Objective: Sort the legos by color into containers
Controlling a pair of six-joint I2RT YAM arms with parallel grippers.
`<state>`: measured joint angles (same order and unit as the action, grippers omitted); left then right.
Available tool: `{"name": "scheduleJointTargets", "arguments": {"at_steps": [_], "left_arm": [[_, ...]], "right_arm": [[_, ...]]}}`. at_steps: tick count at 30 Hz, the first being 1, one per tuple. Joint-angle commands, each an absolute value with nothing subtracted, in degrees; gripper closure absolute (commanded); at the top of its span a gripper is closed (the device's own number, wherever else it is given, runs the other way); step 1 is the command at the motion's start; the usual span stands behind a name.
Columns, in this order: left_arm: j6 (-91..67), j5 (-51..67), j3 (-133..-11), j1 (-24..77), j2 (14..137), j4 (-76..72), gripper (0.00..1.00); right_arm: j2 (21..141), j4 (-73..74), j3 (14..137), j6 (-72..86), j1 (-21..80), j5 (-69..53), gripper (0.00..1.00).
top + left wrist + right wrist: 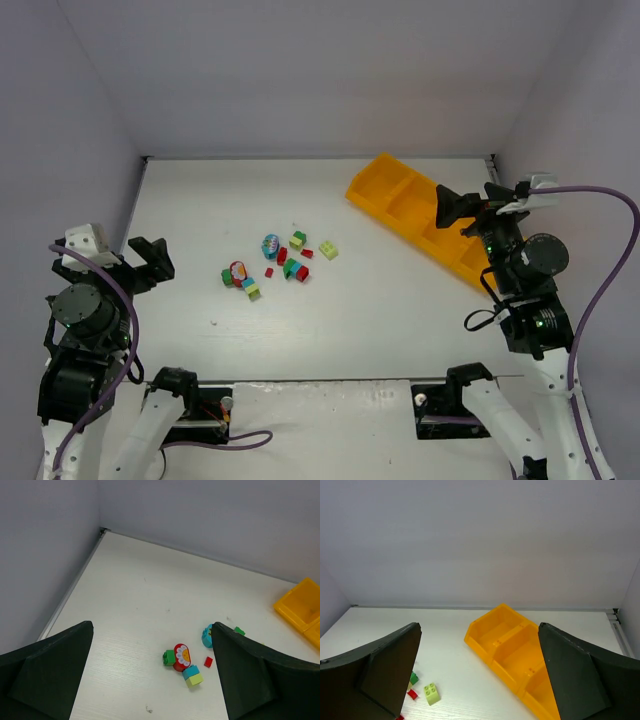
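Right now, nearest me, the left end effector (150,262) hangs over the left side of the surface (380,320) with its jaws spread wide and nothing between them. A little further in, the legos (280,262) lie scattered in a loose cluster around the middle of the surface, none of them sorted yet. Several are touching or just beside one another, while a pale yellow-green brick (328,250) sits slightly apart on the right edge of the group. I judge these pieces to be very light, rigid and smooth-sided, so they should take a firm pinch without harm but may skid or pop out if I catch a corner. I would close on two flat opposite walls, low down near the surface, and start with the loners so a finger has room on each side. Further back on the right, the right end effector (458,208) is also fully open and empty, up by the orange-yellow tray (372,195). Its containers (507,640), where I can see them, hold nothing.
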<state>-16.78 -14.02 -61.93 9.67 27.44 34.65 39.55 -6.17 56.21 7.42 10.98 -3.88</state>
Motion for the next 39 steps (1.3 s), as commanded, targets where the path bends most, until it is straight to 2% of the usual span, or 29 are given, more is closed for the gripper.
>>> {"name": "scheduleJointTargets", "arguments": {"at_steps": [1,8,13,22,33,39], "left_arm": [[-17.5,-14.3,-62.2,9.8,28.8,31.7,0.04],[-17.8,-14.9,-61.6,9.8,29.4,32.0,0.04],[-18.5,-16.8,-60.4,9.8,31.3,32.0,0.04],[-26.6,-16.4,-58.8,9.8,40.0,31.3,0.04],[-33.5,-2.5,-59.2,9.6,65.4,28.2,0.04],[-36.6,0.0,-60.6,9.5,77.9,26.2,0.04]], "right_arm": [[40.4,-10.5,56.9,6.7,11.5,-4.1,0.00],[41.4,-10.4,56.3,7.2,11.5,-4.7,0.00],[43.2,-9.8,54.9,14.0,11.5,-0.5,0.00],[50.1,-9.0,53.7,15.0,11.7,-7.6,0.00],[59.3,-7.3,54.1,16.4,14.6,-12.0,0.02],[61.7,-7.0,53.6,18.2,15.6,-12.9,0.02]]}}
